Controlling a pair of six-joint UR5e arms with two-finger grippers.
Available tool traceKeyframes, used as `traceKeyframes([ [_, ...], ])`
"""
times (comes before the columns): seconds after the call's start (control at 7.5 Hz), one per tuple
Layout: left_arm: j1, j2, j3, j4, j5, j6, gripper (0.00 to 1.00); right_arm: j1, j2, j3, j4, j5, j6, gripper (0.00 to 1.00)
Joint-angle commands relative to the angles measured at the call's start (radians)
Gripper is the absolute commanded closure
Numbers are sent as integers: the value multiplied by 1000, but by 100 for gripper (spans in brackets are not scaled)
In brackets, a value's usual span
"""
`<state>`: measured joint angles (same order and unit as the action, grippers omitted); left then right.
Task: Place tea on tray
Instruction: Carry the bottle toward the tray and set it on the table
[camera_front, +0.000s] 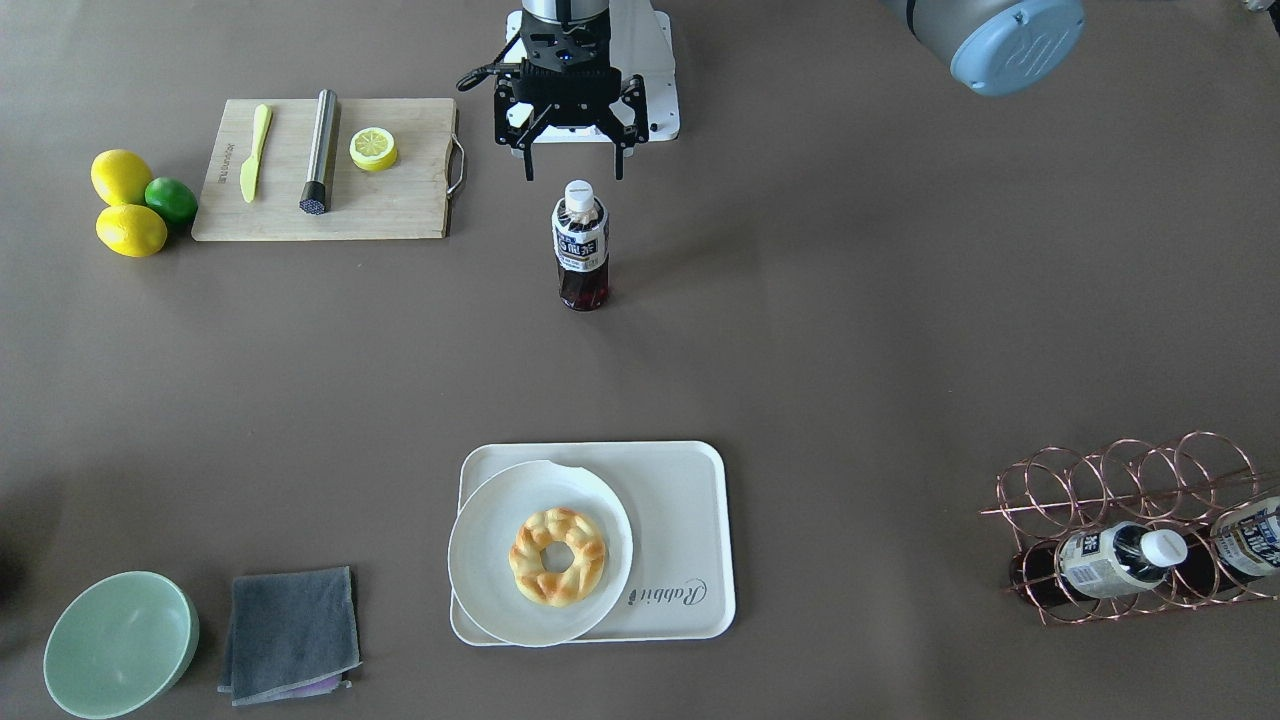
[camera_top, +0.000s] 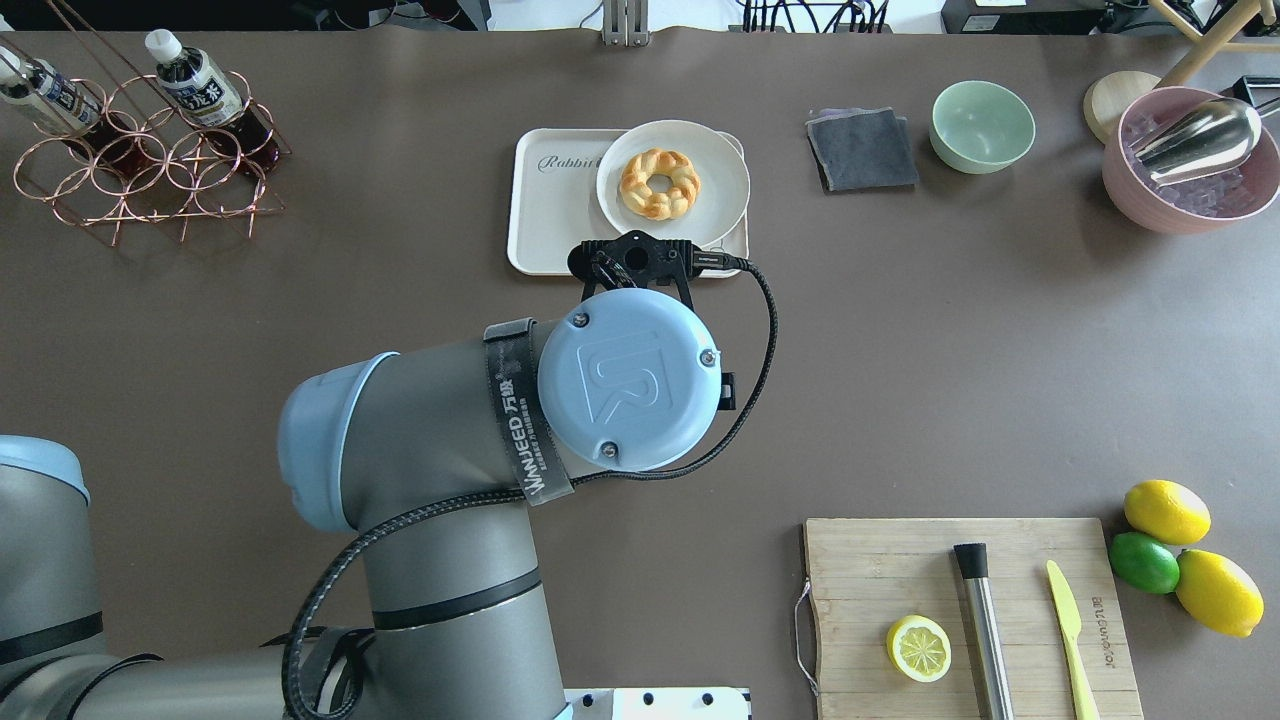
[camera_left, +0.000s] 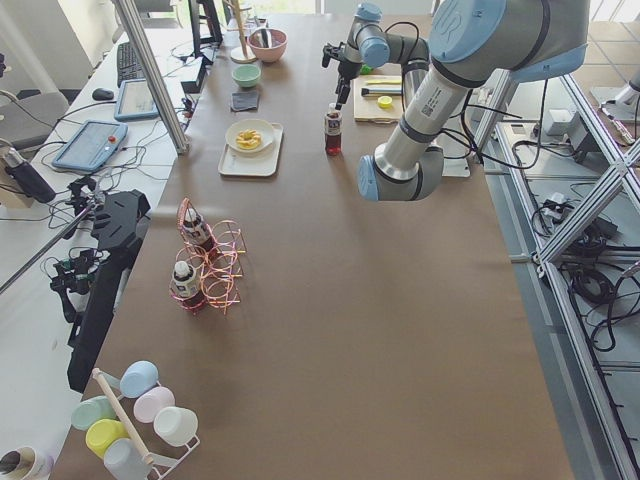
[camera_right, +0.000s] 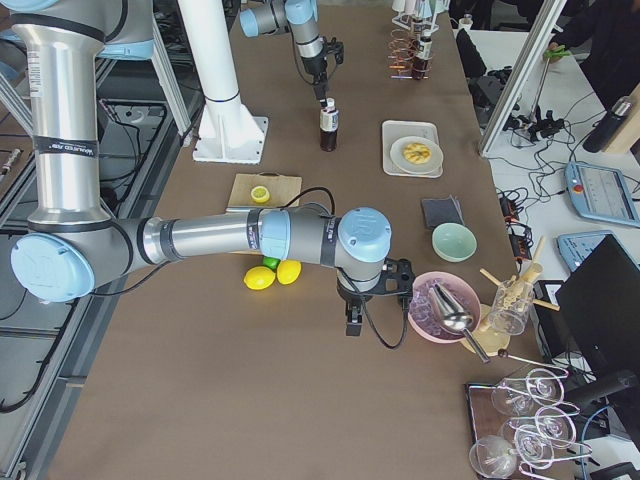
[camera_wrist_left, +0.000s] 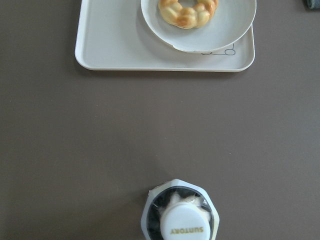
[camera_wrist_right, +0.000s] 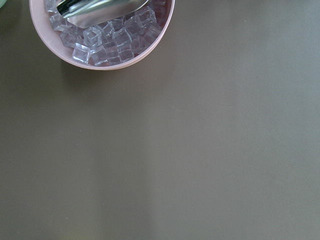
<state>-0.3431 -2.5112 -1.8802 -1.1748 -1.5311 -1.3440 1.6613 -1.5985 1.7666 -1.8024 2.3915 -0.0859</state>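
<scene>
A small clear tea bottle (camera_front: 580, 245) of dark reddish-brown drink stands upright on the brown table (camera_front: 900, 350). Its white screw cap is on, and a white-grey label with dark print wraps its middle. The cream-white rectangular tray (camera_front: 685, 510), with rounded corners, a raised rim and grey "Rabbit" script, lies flat, well apart from the bottle.

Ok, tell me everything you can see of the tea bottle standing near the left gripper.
The bottle is small, clear plastic, filled with dark reddish-brown drink. It has a white screw cap printed SUNTORY and a white-grey label with dark print. It stands upright on the bare table, well short of the tray, cap on. The left gripper hangs open just above the cap; only the table appears to touch the bottle.
</scene>
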Motion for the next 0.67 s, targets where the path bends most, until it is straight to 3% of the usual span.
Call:
traceKeyframes([
  [0.0, -10, 37, -65, -37, 14, -9, 2, 0, -1, -3, 0, 0, 0, 0],
  [0.13, -22, 63, -127, -55, 72, -4, 2, 0, -1, -3, 0, 0, 0, 0],
  [0.27, -119, 112, -147, -130, 54, 26, 2, 0, -1, -4, 0, 2, 0, 0],
  [0.53, -230, 220, -172, -228, -58, 286, 2, 0, -1, -4, 0, 5, 2, 0],
])
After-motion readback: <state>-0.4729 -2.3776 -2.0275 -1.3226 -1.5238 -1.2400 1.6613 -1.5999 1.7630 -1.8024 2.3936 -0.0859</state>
